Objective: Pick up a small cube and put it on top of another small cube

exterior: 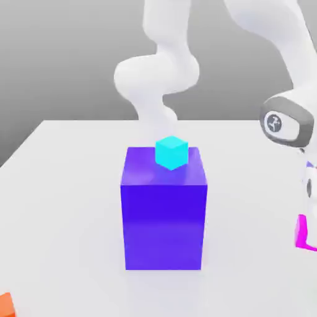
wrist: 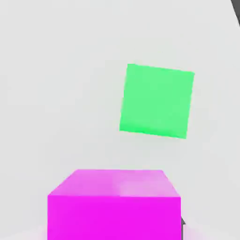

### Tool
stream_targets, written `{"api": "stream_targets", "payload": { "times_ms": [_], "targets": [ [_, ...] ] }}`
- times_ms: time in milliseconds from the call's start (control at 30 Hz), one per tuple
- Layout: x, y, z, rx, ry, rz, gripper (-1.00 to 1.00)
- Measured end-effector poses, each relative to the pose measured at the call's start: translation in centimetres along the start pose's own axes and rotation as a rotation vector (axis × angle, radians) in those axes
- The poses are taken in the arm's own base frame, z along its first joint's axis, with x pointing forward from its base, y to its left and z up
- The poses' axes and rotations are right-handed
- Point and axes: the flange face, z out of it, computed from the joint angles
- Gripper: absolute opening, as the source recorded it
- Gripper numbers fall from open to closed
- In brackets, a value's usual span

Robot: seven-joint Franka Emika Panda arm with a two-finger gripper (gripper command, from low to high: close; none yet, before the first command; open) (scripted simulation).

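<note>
- big purple-blue block (exterior: 164, 217), centre of the exterior view, on the pale grey table (exterior: 62, 186);
- small cyan cube (exterior: 171, 152) atop it;
- small orange cube (exterior: 5, 304), lower left corner;
- flat green square (wrist: 157, 101), upper centre-right of the hand view

My smooth white plastic-looking arm (exterior: 162, 68) has a soft sheen. The small magenta-pink cube (wrist: 114, 204), flat green square block (wrist: 157, 101) and tall purple-blue block (exterior: 163, 213) look smooth, faintly glossy.
</note>
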Motion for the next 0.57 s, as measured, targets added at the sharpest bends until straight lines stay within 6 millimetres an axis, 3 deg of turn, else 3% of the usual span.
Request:
{"api": "stream_targets", "payload": {
  "times_ms": [100,200,233,400,433,500,567],
  "targets": [
    [2.6,-1.3,-0.7,0.004,-0.001,0.084,-1.0],
    [3.4,-1.7,2.7,0.004,-0.001,0.107,-1.0],
    [3.4,-1.7,4.2,0.003,-0.001,0.108,1.0],
    [3.4,-1.7,4.2,0.003,-0.001,0.108,1.0],
    [3.4,-1.7,5.0,0.003,-0.001,0.109,1.0],
    [3.5,-1.7,3.5,0.003,0.0,0.11,1.0],
    [3.5,-1.7,0.6,0.002,0.0,0.11,1.0]
  ]
}}
